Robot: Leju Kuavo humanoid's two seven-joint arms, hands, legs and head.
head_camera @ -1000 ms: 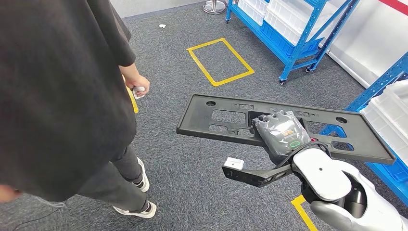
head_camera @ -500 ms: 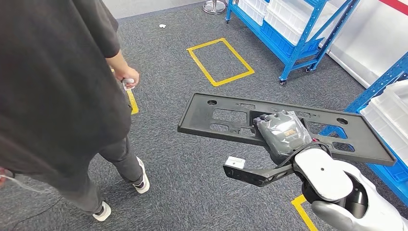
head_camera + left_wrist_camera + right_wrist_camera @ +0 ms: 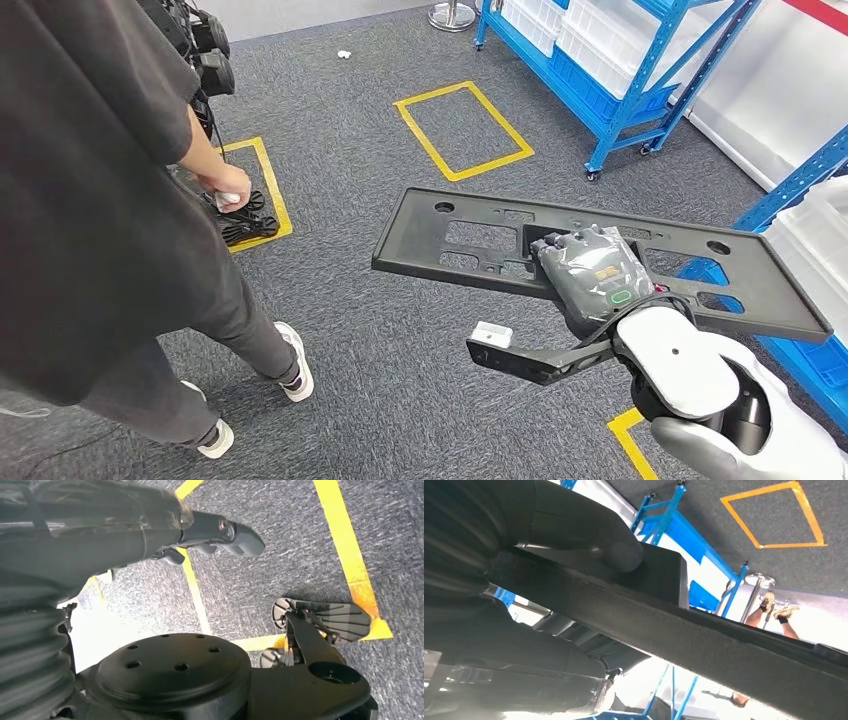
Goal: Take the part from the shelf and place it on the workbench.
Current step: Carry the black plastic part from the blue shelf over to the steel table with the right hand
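Nearest the camera, the right hand (image 3: 590, 275) grips the long black part (image 3: 470, 240), held flat above the grey carpet (image 3: 400, 330). Left hand (image 3: 150, 525): fingers apart, holding nothing. Farther left stands a person (image 3: 100, 200); blue shelves (image 3: 620, 70) lie beyond.

Black part (image 3: 470, 240), grey speckled carpet (image 3: 400, 390)

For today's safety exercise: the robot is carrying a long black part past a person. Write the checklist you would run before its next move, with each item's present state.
1. Right hand grips the black part: ok.
2. Part held near level, above the carpet: ok.
3. Person apart from the part's near end: ok, but close.
4. Blue shelf apart from the part: ok.
5. Workbench in sight: not ok.
6. Left hand holding nothing: ok.
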